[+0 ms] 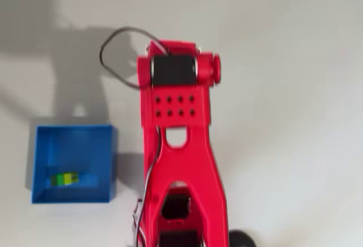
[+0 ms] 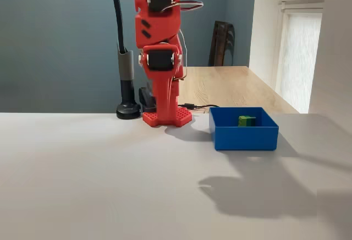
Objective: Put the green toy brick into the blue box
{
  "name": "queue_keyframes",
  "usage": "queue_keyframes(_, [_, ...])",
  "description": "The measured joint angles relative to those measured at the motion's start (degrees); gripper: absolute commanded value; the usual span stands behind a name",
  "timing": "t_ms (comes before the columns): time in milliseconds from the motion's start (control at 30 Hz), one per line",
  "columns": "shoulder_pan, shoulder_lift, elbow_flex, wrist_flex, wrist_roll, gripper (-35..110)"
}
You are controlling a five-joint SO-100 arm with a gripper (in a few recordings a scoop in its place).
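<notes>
While my red arm (image 1: 178,145) sits folded upright, I see the green toy brick (image 1: 64,179) already lying inside the blue box (image 2: 245,136), off to the arm's side; whether my claw is clenched, I cannot tell.

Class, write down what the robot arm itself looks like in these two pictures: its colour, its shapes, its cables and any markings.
The arm is bright red plastic with black motor blocks set into its joints. In the overhead view one flat plate has two rows of four small round holes, and below it the link forks in two. A thin dark cable loops from its top end. In the fixed view its base is a studded red plate.
</notes>
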State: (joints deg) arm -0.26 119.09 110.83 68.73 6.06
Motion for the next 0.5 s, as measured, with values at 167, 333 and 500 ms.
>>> queue_keyframes(167, [0.0,17.7,17.9,-6.3,-2.6,0])
queue_keyframes(333, [0.0,34.7,34.5,-9.5,-4.6,0])
queue_keyframes(500, [0.0,47.5,46.0,-9.9,-6.0,0])
